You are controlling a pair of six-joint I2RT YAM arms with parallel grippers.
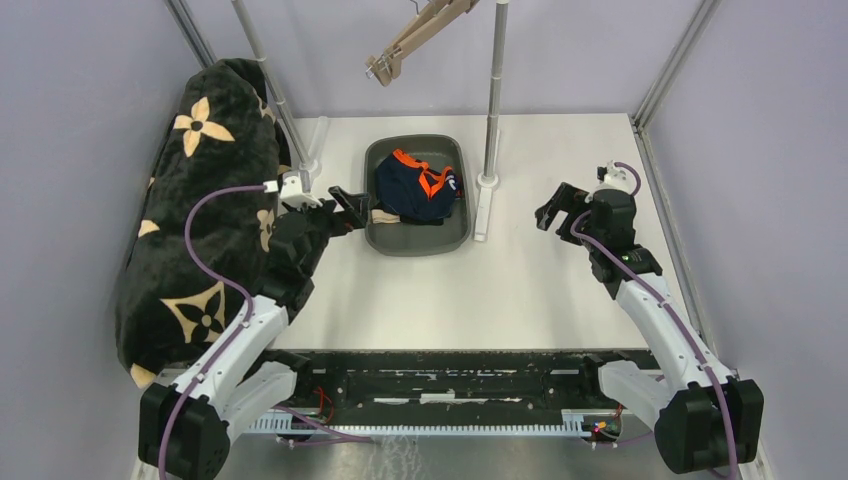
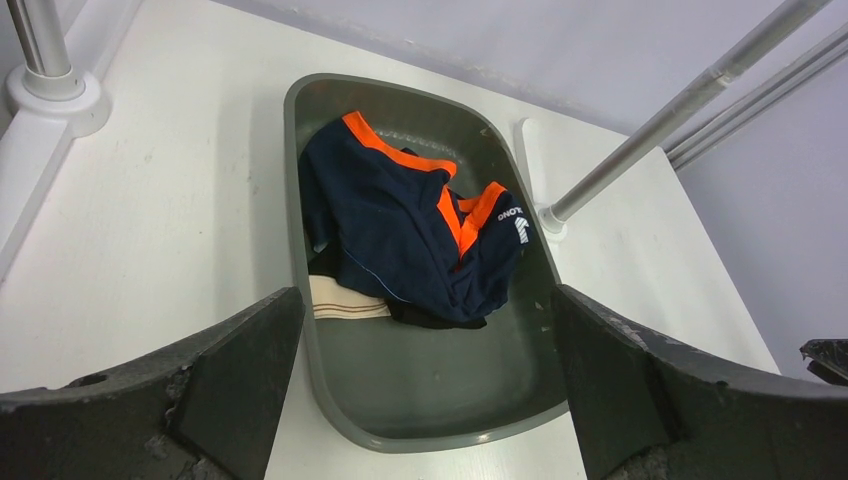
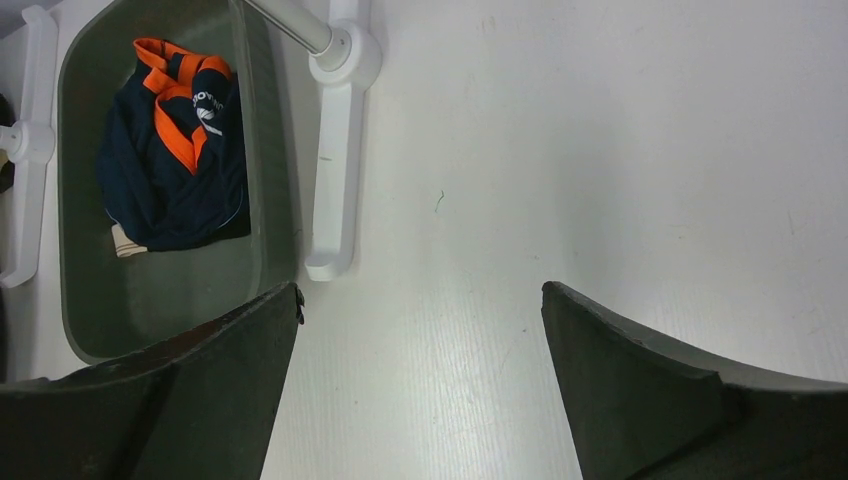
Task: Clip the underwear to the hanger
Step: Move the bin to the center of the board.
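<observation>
Underwear: we see the crumpled navy underwear with orange trim [image 1: 418, 188] lying in the grey oval plastic tub [image 1: 420, 242]; it sits toward the tub's far end, on top of a cream-banded garment [image 2: 345, 300], and nothing grips it.
Hanger: the pale wooden clip hanger [image 1: 415, 35] hangs high above the tub, off the metal rack poles [image 1: 493, 90]; we judge it is hung there so that fabric can be lifted straight up to its clips.
Left claw: the left gripper [image 1: 348, 212] hovers at the tub's near-left rim with its jaws spread wide and empty; its wrist view frames the underwear between the fingers, so we read this as lining up for a pick.
Right claw: the right gripper [image 1: 558, 205] is spread and empty too, over bare white table [image 1: 520, 290], well apart from the tub; we take it to be waiting clear of the left arm's path.
Stage: we judge the task barely begun; no clipping is done yet.
</observation>
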